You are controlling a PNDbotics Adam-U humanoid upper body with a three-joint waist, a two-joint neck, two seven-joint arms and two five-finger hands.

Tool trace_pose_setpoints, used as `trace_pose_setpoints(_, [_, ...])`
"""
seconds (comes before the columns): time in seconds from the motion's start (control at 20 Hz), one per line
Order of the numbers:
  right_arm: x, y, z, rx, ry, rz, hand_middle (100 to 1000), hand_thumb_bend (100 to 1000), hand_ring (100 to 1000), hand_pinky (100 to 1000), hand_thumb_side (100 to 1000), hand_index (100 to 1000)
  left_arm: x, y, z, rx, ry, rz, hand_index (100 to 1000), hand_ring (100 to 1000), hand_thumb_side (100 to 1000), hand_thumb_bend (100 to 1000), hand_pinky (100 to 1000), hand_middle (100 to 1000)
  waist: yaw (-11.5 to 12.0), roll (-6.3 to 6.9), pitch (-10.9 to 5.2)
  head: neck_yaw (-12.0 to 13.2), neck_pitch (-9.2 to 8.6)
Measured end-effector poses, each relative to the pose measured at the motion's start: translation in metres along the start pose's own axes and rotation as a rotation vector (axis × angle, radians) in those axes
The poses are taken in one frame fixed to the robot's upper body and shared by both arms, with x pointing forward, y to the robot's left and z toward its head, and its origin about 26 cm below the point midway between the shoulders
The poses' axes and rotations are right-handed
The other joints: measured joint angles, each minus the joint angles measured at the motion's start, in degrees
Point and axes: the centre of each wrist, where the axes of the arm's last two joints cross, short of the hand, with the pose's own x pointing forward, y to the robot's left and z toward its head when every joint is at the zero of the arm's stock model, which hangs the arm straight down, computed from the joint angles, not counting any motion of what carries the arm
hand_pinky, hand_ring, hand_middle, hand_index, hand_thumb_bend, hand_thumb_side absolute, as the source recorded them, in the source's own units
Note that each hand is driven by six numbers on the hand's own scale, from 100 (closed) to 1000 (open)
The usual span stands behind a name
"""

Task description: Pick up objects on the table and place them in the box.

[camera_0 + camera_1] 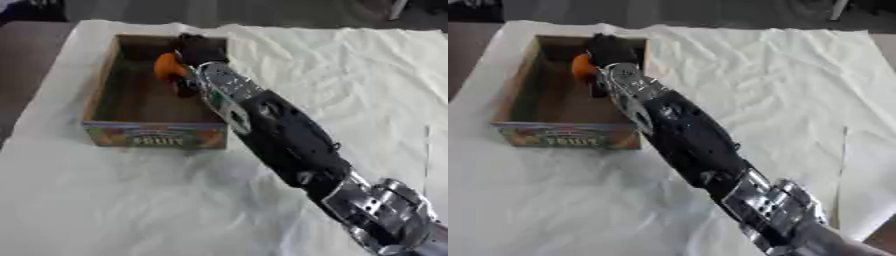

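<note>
On the left of the white cloth [105,200] stands the cardboard fruit box [103,80], open at the top, its printed panel facing the near side. Inside it, toward the far right corner, an orange object [165,66] sits against the right hand [199,50], which reaches in over the box's right wall. The black fingers look wrapped round the orange object, though the hand hides much of it and I cannot tell whether it rests on the box floor or hangs above it. This looks like the placing step, close to done. The next move would call for the fingers to part so the object settles, then for the hand to lift clear without catching the wall. The arm [289,140] runs away to the near right corner. The left hand is nowhere in view.
</note>
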Motion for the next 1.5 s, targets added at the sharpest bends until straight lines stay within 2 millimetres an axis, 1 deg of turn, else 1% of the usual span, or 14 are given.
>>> trace_pose_setpoints(0.05, [-0.001, 0.001, 0.000, 0.018, -0.011, 0.001, 774, 100, 854, 845, 250, 862, 0.000, 0.000, 0.000, 0.000, 0.000, 0.000, 732, 708, 744, 100, 322, 839, 0.00, -0.04, 0.00, -0.01, 0.00])
trace_pose_setpoints(0.1, [-0.001, 0.001, 0.000, 0.033, -0.022, 0.003, 792, 100, 867, 854, 315, 875, 0.000, 0.000, 0.000, -0.001, 0.000, 0.000, 732, 708, 744, 100, 322, 839, 0.00, -0.06, 0.00, -0.01, 0.00])
trace_pose_setpoints(0.2, [-0.001, 0.002, -0.001, 0.066, -0.038, 0.008, 822, 345, 890, 872, 495, 905, 0.000, 0.000, 0.000, -0.001, 0.001, 0.000, 731, 709, 744, 100, 322, 839, -0.01, -0.06, 0.00, -0.03, 0.00])
trace_pose_setpoints(0.25, [-0.002, 0.003, -0.001, 0.083, -0.044, 0.011, 826, 491, 896, 876, 552, 912, 0.000, 0.000, 0.000, -0.001, 0.001, 0.000, 731, 709, 745, 100, 322, 840, -0.01, -0.07, 0.00, -0.04, 0.00])
trace_pose_setpoints(0.3, [-0.002, 0.003, -0.001, 0.098, -0.049, 0.016, 834, 636, 902, 881, 585, 923, 0.000, 0.000, 0.000, -0.001, 0.001, 0.000, 731, 709, 745, 100, 322, 840, -0.01, -0.09, 0.00, -0.04, 0.00])
trace_pose_setpoints(0.35, [-0.002, 0.002, -0.001, 0.113, -0.053, 0.020, 844, 688, 908, 885, 584, 929, 0.000, 0.000, 0.000, -0.002, 0.002, 0.000, 731, 710, 745, 100, 322, 840, -0.03, -0.10, 0.00, -0.04, 0.00])
trace_pose_setpoints(0.45, [-0.002, 0.002, -0.001, 0.140, -0.053, 0.034, 856, 735, 915, 889, 604, 941, 0.000, 0.000, 0.000, -0.002, 0.002, 0.000, 731, 709, 746, 100, 322, 840, -0.06, -0.12, 0.00, -0.05, 0.00])
trace_pose_setpoints(0.55, [-0.002, 0.000, -0.001, 0.161, -0.048, 0.043, 852, 757, 911, 889, 631, 942, 0.000, 0.000, 0.000, -0.002, 0.002, 0.000, 731, 710, 747, 100, 322, 841, -0.10, -0.12, 0.00, -0.05, 0.00])
trace_pose_setpoints(0.65, [-0.002, -0.004, 0.000, 0.168, -0.046, 0.051, 847, 742, 910, 889, 631, 940, 0.000, 0.000, 0.000, -0.002, 0.003, 0.000, 731, 710, 747, 100, 321, 841, -0.21, -0.12, 0.00, -0.03, 0.01])
trace_pose_setpoints(0.7, [-0.002, -0.007, 0.001, 0.164, -0.044, 0.060, 844, 740, 907, 888, 651, 940, 0.000, 0.000, 0.000, -0.002, 0.003, 0.000, 731, 710, 747, 100, 321, 840, -0.26, -0.13, 0.00, -0.02, 0.01])
trace_pose_setpoints(0.9, [-0.007, -0.023, 0.005, 0.120, -0.036, 0.084, 836, 732, 902, 887, 679, 938, 0.000, 0.000, 0.001, -0.002, 0.005, -0.001, 730, 711, 747, 100, 321, 841, -0.56, -0.13, -0.01, 0.16, 0.01])
trace_pose_setpoints(1.15, [-0.018, -0.058, 0.015, 0.027, -0.044, 0.074, 821, 715, 890, 890, 712, 938, -0.001, 0.001, 0.002, -0.001, 0.011, -0.003, 730, 711, 746, 100, 321, 841, -1.14, -0.17, -0.13, 0.62, 0.05])
trace_pose_setpoints(1.3, [-0.024, -0.079, 0.026, -0.016, -0.066, 0.042, 813, 706, 883, 892, 725, 938, -0.001, 0.001, 0.002, 0.000, 0.011, -0.004, 730, 712, 746, 100, 321, 841, -1.41, -0.14, -0.15, 1.03, 0.07])
trace_pose_setpoints(1.5, [-0.035, -0.107, 0.043, -0.094, -0.095, -0.005, 797, 670, 868, 891, 768, 934, -0.001, 0.001, 0.003, 0.001, 0.013, -0.006, 730, 712, 745, 100, 321, 841, -2.03, 0.09, -0.16, 1.52, 0.09])
